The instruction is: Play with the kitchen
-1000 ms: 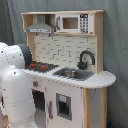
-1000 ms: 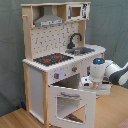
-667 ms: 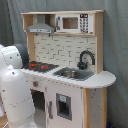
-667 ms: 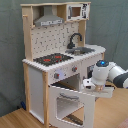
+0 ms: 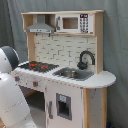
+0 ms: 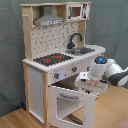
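1. While the kitchen (image 6: pixel 50 60) stands on a wooden floor (image 6: pixel 15 119), its oven door (image 6: pixel 70 102) hangs open.
2. Gripper (image 6: pixel 91 86) sits above that door; finger state cannot be told.

I see the kitchen (image 5: pixel 65 65) upright, black faucet (image 5: pixel 86 58) beside the sink (image 5: pixel 72 74), red-ringed stovetop (image 5: pixel 39 66) toward the first exterior view's left. White arm (image 5: pixel 11 95) fills the lower left corner.

Warm light-brown wooden floor (image 6: pixel 15 119), tall light-wood and white toy kitchen (image 6: pixel 37 85) standing directly on it, oven door open
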